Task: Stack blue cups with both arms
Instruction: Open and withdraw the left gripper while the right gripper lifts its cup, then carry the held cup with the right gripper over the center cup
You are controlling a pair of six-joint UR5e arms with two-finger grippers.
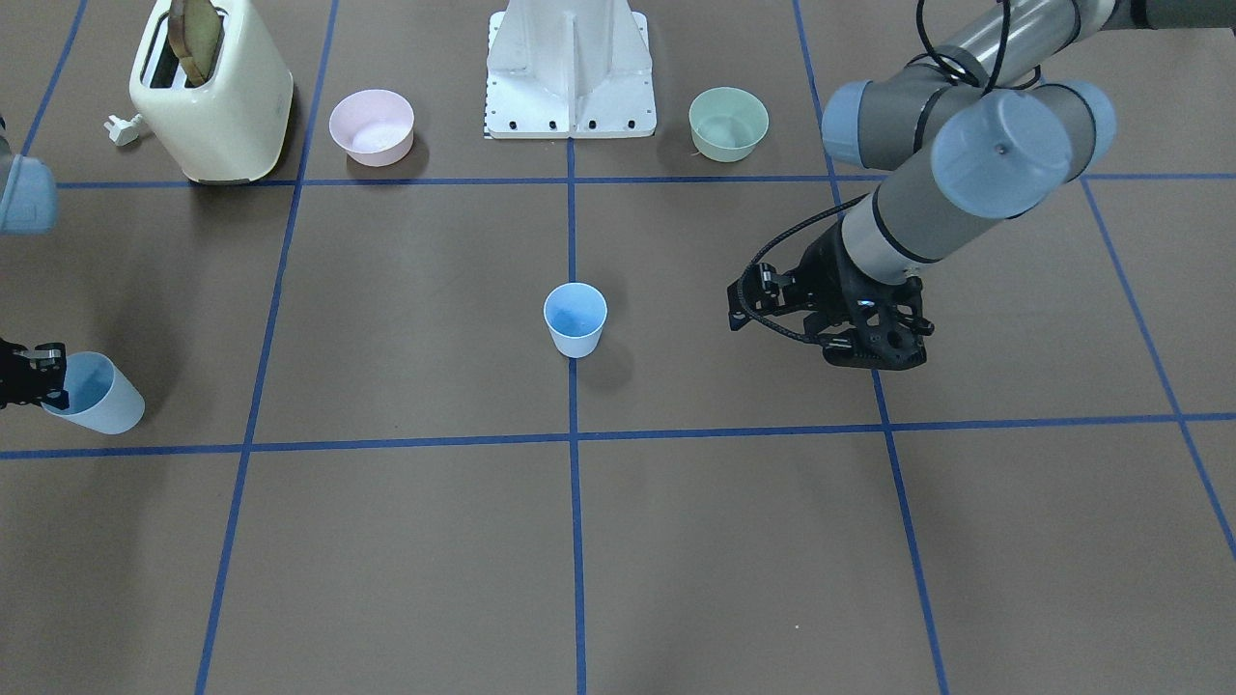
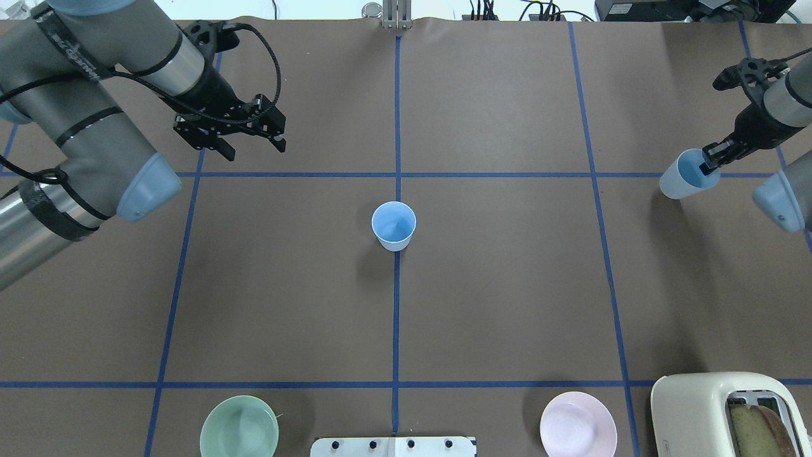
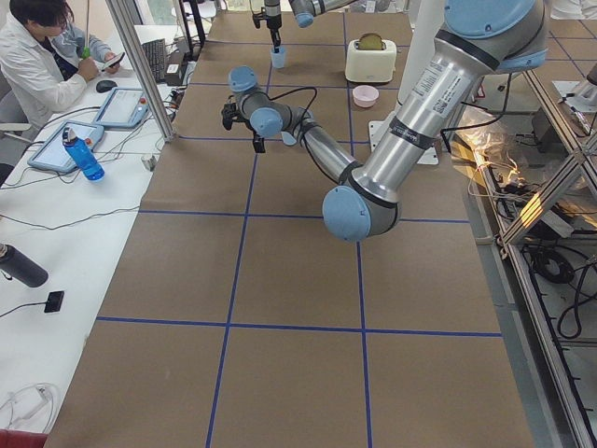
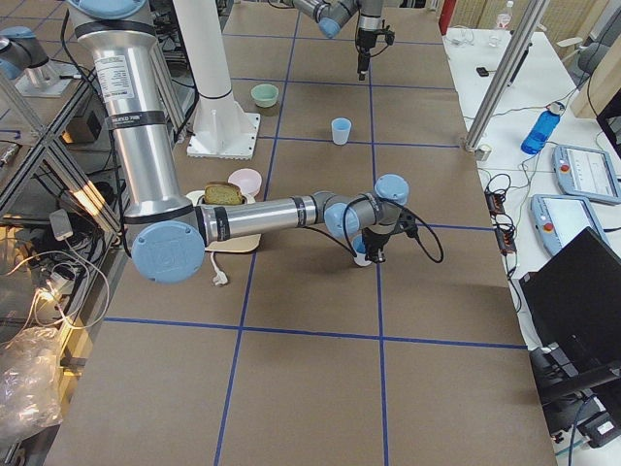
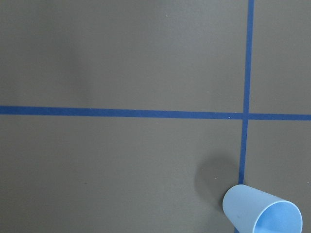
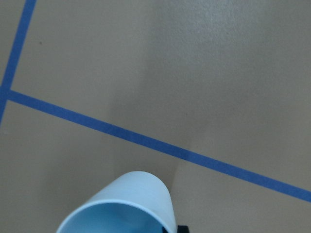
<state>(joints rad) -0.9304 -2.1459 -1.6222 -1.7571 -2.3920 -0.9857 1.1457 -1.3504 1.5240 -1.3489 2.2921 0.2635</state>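
One blue cup (image 2: 394, 225) stands upright on the centre tape line, also in the front view (image 1: 575, 320) and low right in the left wrist view (image 5: 262, 213). My left gripper (image 2: 254, 147) is open and empty, hovering to the far left of that cup; the front view shows it on the right (image 1: 869, 338). My right gripper (image 2: 710, 162) is shut on the rim of the second blue cup (image 2: 684, 178), one finger inside. It holds the cup tilted at the table's right end (image 1: 97, 396). The right wrist view shows the cup's rim (image 6: 126, 204).
A cream toaster (image 1: 212, 92) with a bread slice, a pink bowl (image 1: 372, 125), the white base mount (image 1: 570, 77) and a mint-green bowl (image 1: 728, 123) line the robot's side of the table. A person sits at a side desk (image 3: 47, 56).
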